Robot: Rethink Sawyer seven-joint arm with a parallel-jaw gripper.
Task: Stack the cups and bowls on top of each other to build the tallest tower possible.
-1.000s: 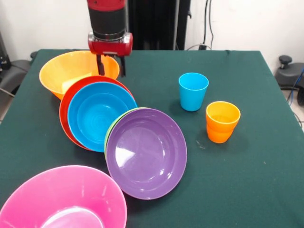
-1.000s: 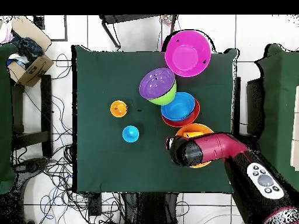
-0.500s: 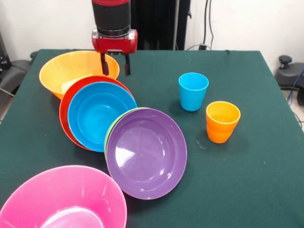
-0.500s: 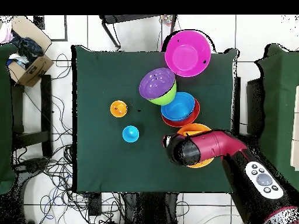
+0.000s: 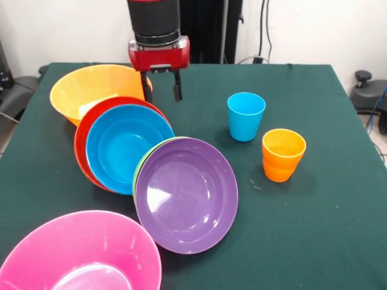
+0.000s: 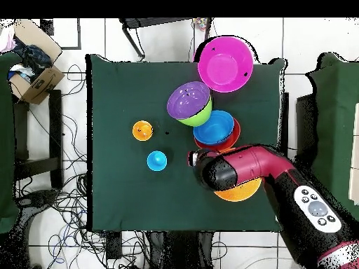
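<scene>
My gripper (image 5: 161,90) hangs open and empty well above the table, right of the big orange bowl (image 5: 91,84) and left of the blue cup (image 5: 246,116). A pale yellow piece (image 5: 89,109) lies in the orange bowl. A red-orange bowl (image 5: 81,142) with a blue bowl (image 5: 124,148) inside leans on the orange bowl. A purple bowl (image 5: 186,193) lies tilted on a green bowl (image 5: 138,166). The pink bowl (image 5: 78,254) is nearest. Nested orange cups (image 5: 283,154) stand at the right. In the overhead view the arm's wrist (image 6: 214,171) partly covers the orange bowl (image 6: 242,190).
The overhead view shows the blue cup (image 6: 157,161) and orange cups (image 6: 142,130) left of the bowl row, the pink bowl (image 6: 225,64) at the table's (image 6: 119,91) top edge. A cardboard box (image 6: 31,70) and cables lie on the floor.
My gripper has moved to the right in the front view, from over the orange bowl's rim to beside it, nearer the blue cup. It stays open. The bowls and cups have not moved.
</scene>
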